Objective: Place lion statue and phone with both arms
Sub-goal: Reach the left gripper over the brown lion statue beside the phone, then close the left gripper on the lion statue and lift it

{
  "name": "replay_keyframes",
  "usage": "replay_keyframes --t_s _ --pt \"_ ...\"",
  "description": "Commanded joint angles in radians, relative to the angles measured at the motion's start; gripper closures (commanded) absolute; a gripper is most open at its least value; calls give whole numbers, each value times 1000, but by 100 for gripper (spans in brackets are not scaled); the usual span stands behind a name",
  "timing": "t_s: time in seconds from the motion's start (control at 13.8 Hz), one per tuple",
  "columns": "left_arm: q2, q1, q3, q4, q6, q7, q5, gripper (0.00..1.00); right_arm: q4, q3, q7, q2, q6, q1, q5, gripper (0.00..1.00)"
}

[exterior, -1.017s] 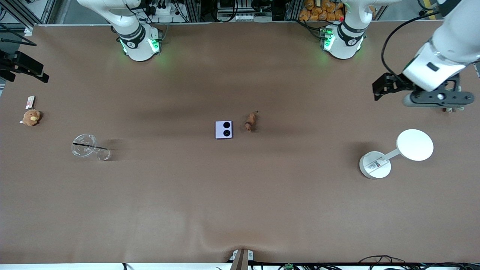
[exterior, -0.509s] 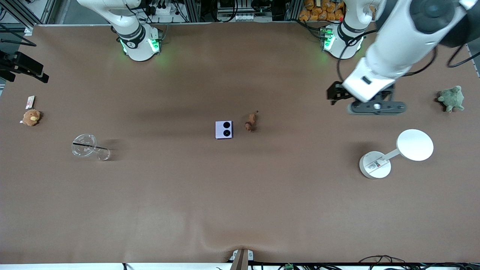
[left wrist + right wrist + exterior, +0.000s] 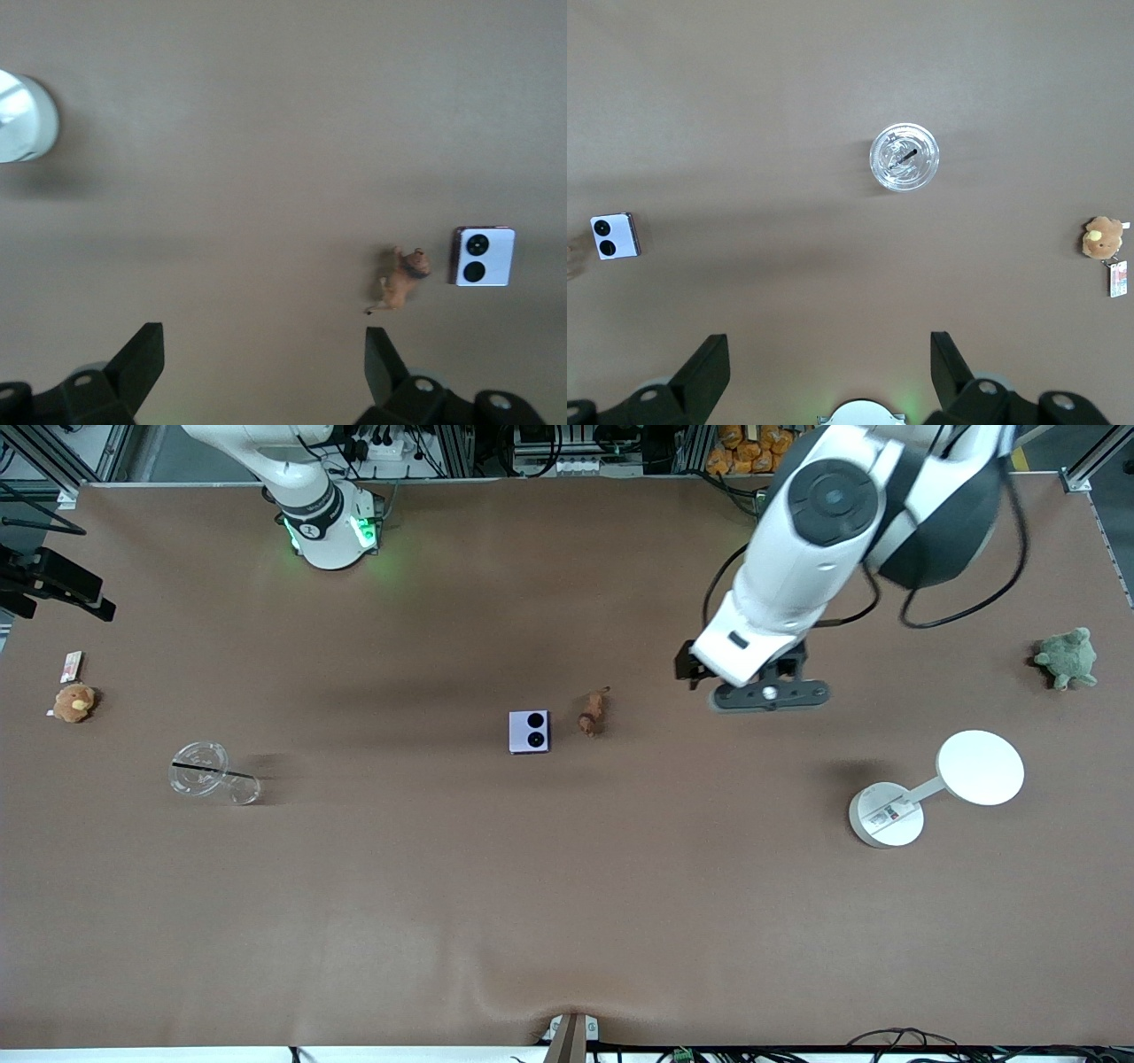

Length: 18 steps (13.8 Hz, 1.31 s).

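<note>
The left gripper (image 3: pixel 769 695), jaws wide and empty, has swung in from the table's end toward the lion statue (image 3: pixel 591 713) beside the phone (image 3: pixel 529 732), likely to grab it, while the right gripper (image 3: pixel 824 367) waits open high above.

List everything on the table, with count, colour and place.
phone: 1, pale lavender, mid-table
lion statue: 1, reddish-brown, beside the phone, toward the left arm's end
clear cup: 1, transparent, toward the right arm's end
orange-brown plush: 1, at the right arm's end
green plush: 1, at the left arm's end
white stand: 1, toward the left arm's end
left gripper: open, empty, over bare table
right gripper: open, empty
</note>
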<state>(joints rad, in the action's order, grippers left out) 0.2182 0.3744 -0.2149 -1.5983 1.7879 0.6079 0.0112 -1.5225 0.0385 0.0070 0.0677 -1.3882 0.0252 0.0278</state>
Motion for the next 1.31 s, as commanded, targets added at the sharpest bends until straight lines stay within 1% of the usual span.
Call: replay_keyframes --t_s 0.0,0.15,0.36,0.51,0.8,0.87,1.09,1.24 --pt "62 38 6 23 42 7 -43 0 12 -11 -2 -14 6 22 17 0" --pt "105 89 8 23 70 9 -48 0 10 -11 -4 -17 6 24 15 0" --pt "160 135 8 18 157 32 -51 0 12 -11 -2 -17 5 22 15 0" --pt "203 188 9 20 209 91 -42 0 12 -11 -2 -17 5 21 17 0" --pt "303 257 14 14 344 197 -34 0 12 -11 -2 -17 6 22 15 0" --pt "334 273 14 12 375 213 -21 0 12 -11 -2 -17 5 21 15 0" --pt "414 304 14 11 441 341 82 0 12 -11 -2 -17 5 19 17 0" --pt "449 317 14 11 453 374 114 0 13 -11 -2 -17 5 19 17 0"
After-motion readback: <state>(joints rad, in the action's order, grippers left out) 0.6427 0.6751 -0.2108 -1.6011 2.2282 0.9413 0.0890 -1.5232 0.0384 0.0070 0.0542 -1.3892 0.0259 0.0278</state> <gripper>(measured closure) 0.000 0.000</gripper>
